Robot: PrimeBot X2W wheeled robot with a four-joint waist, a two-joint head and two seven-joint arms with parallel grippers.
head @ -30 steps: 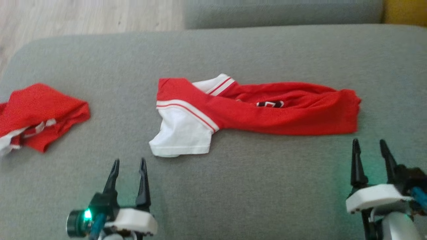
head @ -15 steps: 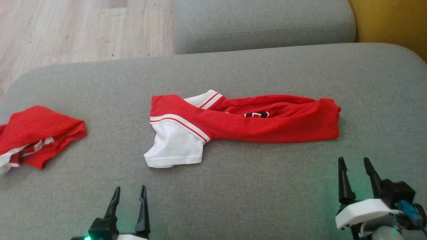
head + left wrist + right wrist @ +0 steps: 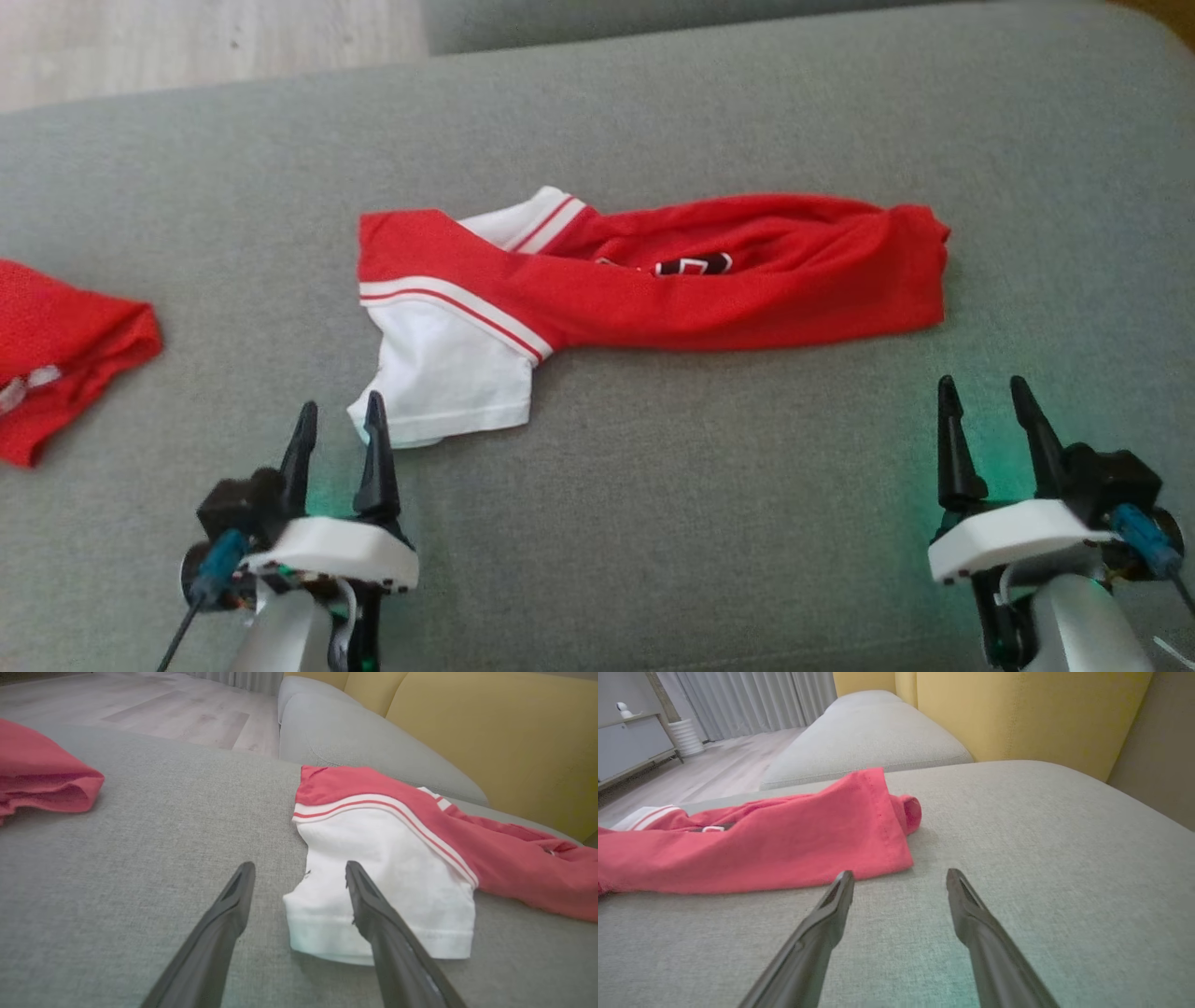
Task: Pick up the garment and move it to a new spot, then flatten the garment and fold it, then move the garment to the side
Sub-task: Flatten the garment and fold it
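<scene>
Left end effector (image 3: 342,403) neared garment (image 3: 709,313) sleeve (agape, as right end effector (image 3: 981,383)); red cloth (image 3: 65,345) leftward.

The second red cloth (image 3: 65,345), near the cushion's (image 3: 653,523) left edge, is cut off by the picture's left side. A dark print (image 3: 693,266) on the garment (image 3: 747,308) is half buried in folds and unreadable. One finger of the left hand (image 3: 341,403) covers the near corner of the white sleeve (image 3: 448,373).

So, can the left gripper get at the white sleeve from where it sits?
Probably yes. The left gripper is open and points at the hem of the white sleeve, which lies flat on the grey cushion right ahead, with nothing between them.
</scene>
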